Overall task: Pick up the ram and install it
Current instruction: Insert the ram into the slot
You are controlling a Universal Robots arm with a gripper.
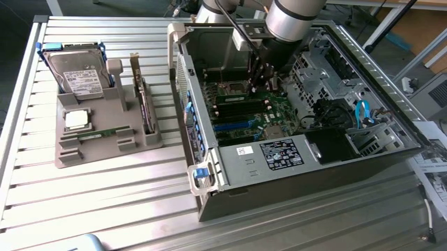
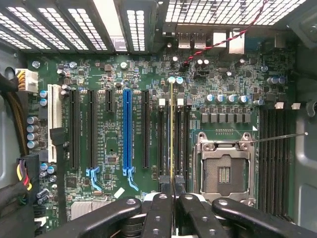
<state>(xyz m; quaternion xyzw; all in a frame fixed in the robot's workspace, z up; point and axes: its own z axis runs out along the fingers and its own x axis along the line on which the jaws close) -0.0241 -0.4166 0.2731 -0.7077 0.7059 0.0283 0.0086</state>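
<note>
The ram (image 2: 171, 129) shows edge-on in the wrist view as a thin green-yellow line. It runs along the black memory slots (image 2: 161, 134) of the motherboard (image 2: 114, 74). My gripper (image 2: 172, 191) is shut on its near end, with the black fingers (image 2: 157, 213) pressed against both sides. I cannot tell whether the stick is seated in a slot or just above it. In the exterior view my gripper (image 1: 263, 86) reaches down inside the open computer case (image 1: 293, 172), over the memory slots beside the processor socket (image 1: 234, 86).
The empty processor socket (image 2: 223, 171) lies beside the slots, and a blue expansion slot (image 2: 127, 129) and cable bundles (image 2: 15, 163) lie on the other side. Outside the case, a grey holder (image 1: 104, 151) carries a hard drive (image 1: 77, 70), a silver processor (image 1: 77, 119), an upright expansion card (image 1: 144, 102) and another green stick (image 1: 94, 134).
</note>
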